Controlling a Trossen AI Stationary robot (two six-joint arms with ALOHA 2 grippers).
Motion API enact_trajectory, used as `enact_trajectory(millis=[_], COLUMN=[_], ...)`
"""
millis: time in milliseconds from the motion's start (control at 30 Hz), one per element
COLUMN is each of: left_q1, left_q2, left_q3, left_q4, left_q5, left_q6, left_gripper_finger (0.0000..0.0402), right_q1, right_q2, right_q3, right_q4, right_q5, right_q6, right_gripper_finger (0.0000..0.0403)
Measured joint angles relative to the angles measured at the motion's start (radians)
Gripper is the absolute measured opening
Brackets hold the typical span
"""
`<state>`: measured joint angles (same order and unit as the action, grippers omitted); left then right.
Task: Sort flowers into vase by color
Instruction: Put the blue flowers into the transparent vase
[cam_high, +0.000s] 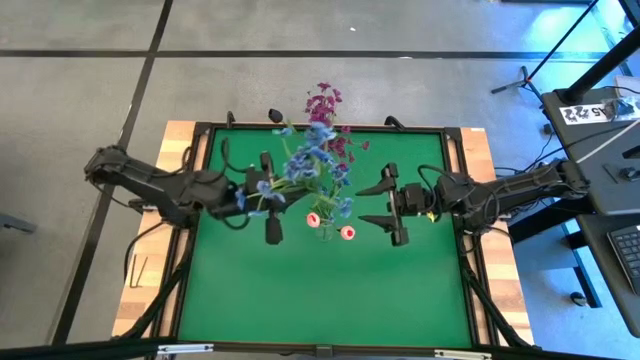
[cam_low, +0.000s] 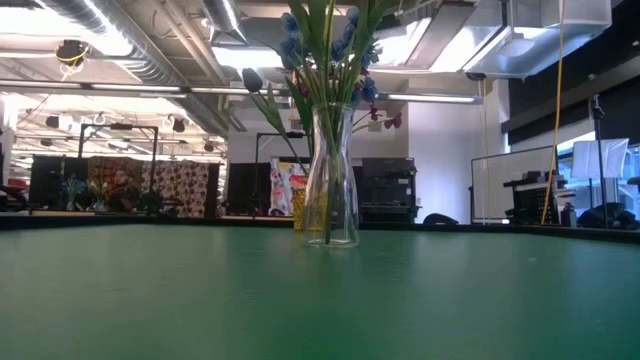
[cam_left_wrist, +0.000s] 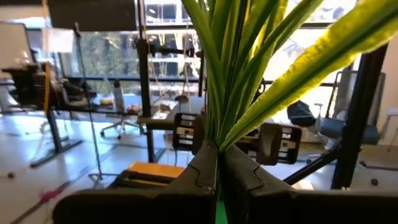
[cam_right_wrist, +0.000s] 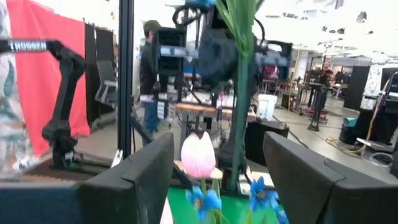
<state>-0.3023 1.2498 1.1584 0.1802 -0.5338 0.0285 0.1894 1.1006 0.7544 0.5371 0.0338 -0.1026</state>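
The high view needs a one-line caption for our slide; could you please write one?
Left gripper shut on green stems beside the glass vase of blue flowers; right gripper moves in, open, from opposite, above the green table.

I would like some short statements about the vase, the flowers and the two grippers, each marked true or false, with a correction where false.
1. The glass vase stands upright on the green table. True.
2. The left gripper is shut on green flower stems. True.
3. The right gripper is shut on a pink tulip. False: its fingers are open and hold nothing; the tulip shows between them, farther off.
4. The vase is empty. False: green stems with blue blossoms already stand in it.
5. Magenta-purple blossoms show at the far side of the bunch in the high view. True.
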Motion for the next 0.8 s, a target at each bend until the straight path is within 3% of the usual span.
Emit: enact_trajectory(millis=[167, 533, 800], left_q1=[0.050, 0.068, 0.050], left_q2=[0.036, 0.047, 0.047], left_q3=[0.000, 0.000, 0.000], left_q4=[0.000, 0.002, -0.036], left_q5=[0.089, 0.152, 0.159], left_q6=[-0.036, -0.056, -0.067], left_gripper_finger=[0.0000, 0.0000, 0.0000], right_q1=[-0.015, -0.021, -0.022], right_q2=[0.068, 0.245, 0.273], right_q3=[0.028, 0.324, 0.361], right_q4=[0.051, -0.250, -0.243], right_q5=[-0.001, -0.001, -0.027], right_q6=[0.021, -0.010, -0.028], right_gripper_finger=[0.0248, 0.0248, 0.0242])
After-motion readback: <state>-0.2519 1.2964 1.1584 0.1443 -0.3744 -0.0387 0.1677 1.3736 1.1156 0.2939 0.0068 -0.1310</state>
